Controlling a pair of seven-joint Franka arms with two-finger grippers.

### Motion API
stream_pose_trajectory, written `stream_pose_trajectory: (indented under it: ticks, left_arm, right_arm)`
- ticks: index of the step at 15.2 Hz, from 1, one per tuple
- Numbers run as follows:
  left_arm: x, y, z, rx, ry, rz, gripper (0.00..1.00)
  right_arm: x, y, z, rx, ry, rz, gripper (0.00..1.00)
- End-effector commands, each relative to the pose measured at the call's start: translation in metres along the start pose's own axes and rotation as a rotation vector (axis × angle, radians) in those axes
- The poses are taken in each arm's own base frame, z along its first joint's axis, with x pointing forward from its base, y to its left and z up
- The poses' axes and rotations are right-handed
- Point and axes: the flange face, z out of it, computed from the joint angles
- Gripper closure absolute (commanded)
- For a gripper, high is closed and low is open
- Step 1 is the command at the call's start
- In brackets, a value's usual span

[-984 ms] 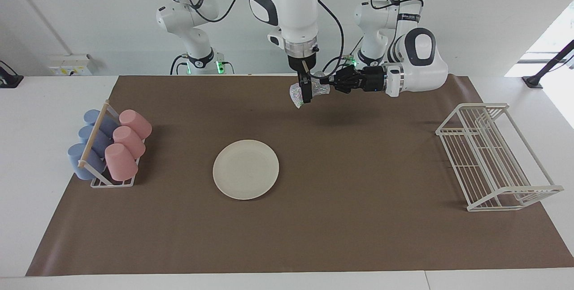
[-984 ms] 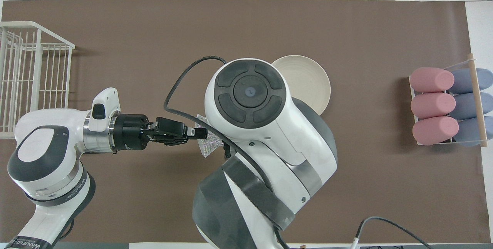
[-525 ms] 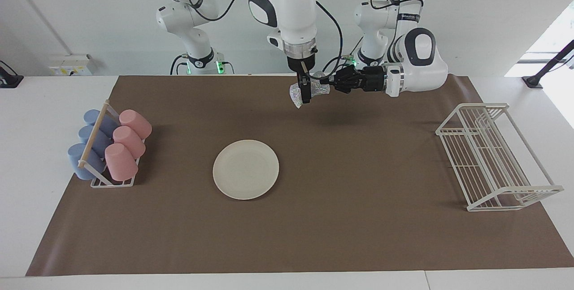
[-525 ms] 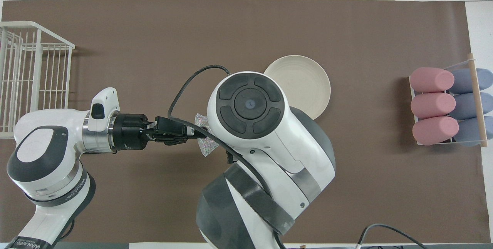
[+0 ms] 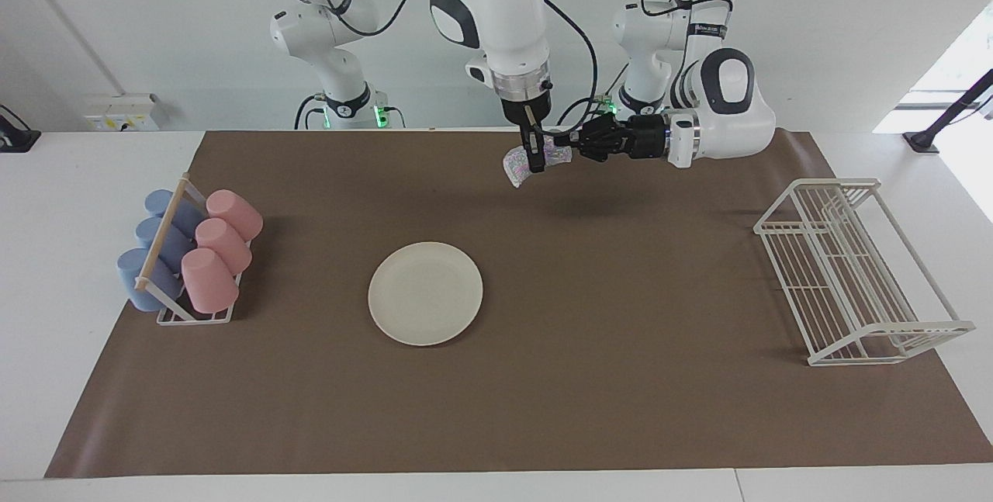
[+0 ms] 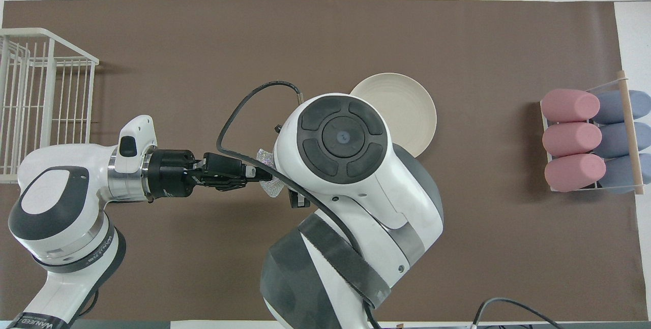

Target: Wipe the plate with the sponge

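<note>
The cream-white plate (image 5: pixel 425 292) lies flat on the brown mat near the table's middle; in the overhead view (image 6: pixel 413 110) my right arm covers part of it. The silvery crinkled sponge (image 5: pixel 513 168) hangs in the air over the mat, nearer to the robots than the plate, and shows in the overhead view (image 6: pixel 270 186) too. My left gripper (image 5: pixel 569 151) lies level and is shut on one end of the sponge. My right gripper (image 5: pixel 534 162) points straight down and is shut on the sponge's middle. In the overhead view my right arm hides its own gripper.
A small rack of pink and blue cups (image 5: pixel 190 257) lying on their sides stands at the right arm's end of the table. A white wire rack (image 5: pixel 853 269) stands at the left arm's end. The brown mat (image 5: pixel 621 378) covers most of the table.
My right gripper has shifted a little toward the left gripper and the sponge looks more squeezed. The plate has not moved.
</note>
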Motion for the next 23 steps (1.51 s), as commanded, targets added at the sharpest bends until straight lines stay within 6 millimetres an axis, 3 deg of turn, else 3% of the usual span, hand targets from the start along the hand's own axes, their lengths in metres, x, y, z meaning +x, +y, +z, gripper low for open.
stream_pose_trajectory:
  ticks: [1, 2, 3, 5, 7, 13, 18, 20, 23]
  left_arm:
    - [-0.010, -0.001, 0.001, -0.004, 0.006, 0.006, 1.00]
    - [-0.010, 0.001, 0.001, -0.003, 0.007, 0.006, 0.66]
    - [-0.010, 0.001, 0.002, 0.001, 0.004, 0.003, 0.04]
    - [-0.011, 0.002, 0.003, 0.003, 0.000, 0.004, 0.00]
    - [-0.012, 0.000, 0.003, 0.017, -0.006, 0.007, 0.00]
    - [-0.012, -0.003, 0.002, 0.041, -0.012, 0.008, 0.00]
    - [-0.010, -0.008, 0.000, 0.107, -0.017, 0.021, 0.00]
    - [-0.008, -0.013, -0.007, 0.191, -0.022, 0.039, 0.00]
    - [0.000, -0.017, -0.025, 0.310, -0.006, 0.072, 0.00]
  right_arm:
    - [0.014, -0.005, -0.004, 0.017, -0.014, -0.003, 1.00]
    - [0.014, -0.005, -0.003, 0.016, -0.013, -0.005, 1.00]
    - [0.019, -0.007, 0.000, 0.014, -0.008, -0.002, 1.00]
    - [0.030, -0.013, 0.004, 0.021, -0.006, -0.034, 1.00]
    - [0.055, -0.018, 0.020, 0.059, -0.010, -0.049, 1.00]
    - [0.155, -0.032, 0.109, 0.154, 0.003, -0.150, 1.00]
    - [0.177, -0.035, 0.172, 0.142, 0.006, -0.191, 1.00]
    - [0.197, -0.043, 0.194, 0.123, 0.013, -0.230, 1.00]
    - [0.219, -0.053, 0.204, 0.126, 0.017, -0.258, 1.00]
